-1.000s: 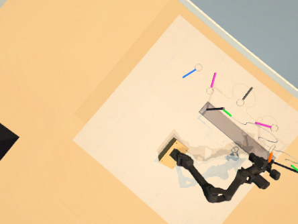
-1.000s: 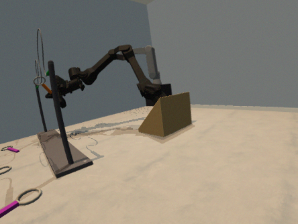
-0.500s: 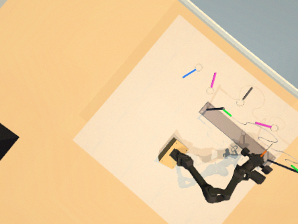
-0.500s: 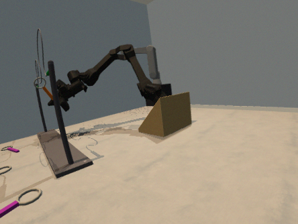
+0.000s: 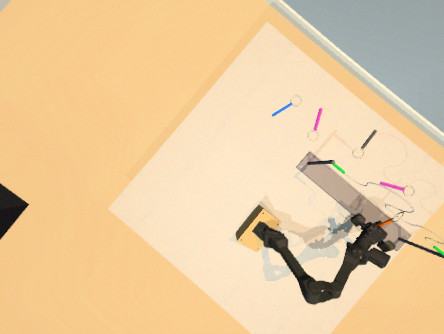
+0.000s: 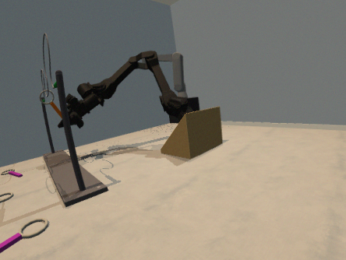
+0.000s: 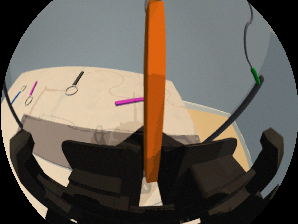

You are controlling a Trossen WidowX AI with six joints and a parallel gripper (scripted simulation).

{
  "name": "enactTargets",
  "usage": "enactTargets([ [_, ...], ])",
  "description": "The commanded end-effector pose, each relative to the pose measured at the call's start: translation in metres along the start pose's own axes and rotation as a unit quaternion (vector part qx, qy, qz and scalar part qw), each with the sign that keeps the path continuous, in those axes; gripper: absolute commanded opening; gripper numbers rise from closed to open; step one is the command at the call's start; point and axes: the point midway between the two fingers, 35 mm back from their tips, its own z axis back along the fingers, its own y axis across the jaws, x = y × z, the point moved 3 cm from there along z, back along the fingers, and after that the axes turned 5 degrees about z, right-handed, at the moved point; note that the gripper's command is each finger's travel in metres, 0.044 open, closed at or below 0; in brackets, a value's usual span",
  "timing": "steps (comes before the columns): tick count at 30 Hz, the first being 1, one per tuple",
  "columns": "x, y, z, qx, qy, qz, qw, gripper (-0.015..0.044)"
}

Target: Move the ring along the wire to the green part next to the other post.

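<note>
My gripper (image 5: 376, 228) (image 6: 65, 112) (image 7: 148, 129) is shut on the orange handle (image 5: 385, 223) (image 6: 57, 110) (image 7: 154, 83) at its lower end. The handle points up and away from the fingers to the thin ring (image 6: 47, 90). The ring hangs around the looping grey wire (image 6: 47, 54), between the two dark posts (image 6: 69, 132) (image 6: 47, 124). One green wire part (image 5: 339, 168) is by the left post and the other green part (image 5: 438, 250) (image 7: 254, 75) is by the right post. The ring is nearer the right post. I cannot tell whether the ring touches the wire.
The posts stand on a grey base plate (image 5: 330, 182) (image 6: 58, 171). A tan wedge block (image 5: 255, 227) (image 6: 196, 132) sits by the arm's base. Spare rings with blue (image 5: 281, 109), magenta (image 5: 317, 119) (image 5: 392, 186) (image 6: 9, 241) and dark (image 5: 369, 139) handles lie on the mat.
</note>
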Motion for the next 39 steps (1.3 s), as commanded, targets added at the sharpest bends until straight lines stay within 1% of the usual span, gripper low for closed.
enactTargets([
  [1, 0.004, 0.012, 0.003, 0.018, 0.001, -0.034, 0.999, -0.0150],
  [11, 0.009, 0.032, 0.007, 0.046, 0.004, -0.080, 0.996, -0.0150],
  [39, 0.020, 0.070, 0.017, 0.079, 0.008, -0.137, 0.987, -0.0150],
])
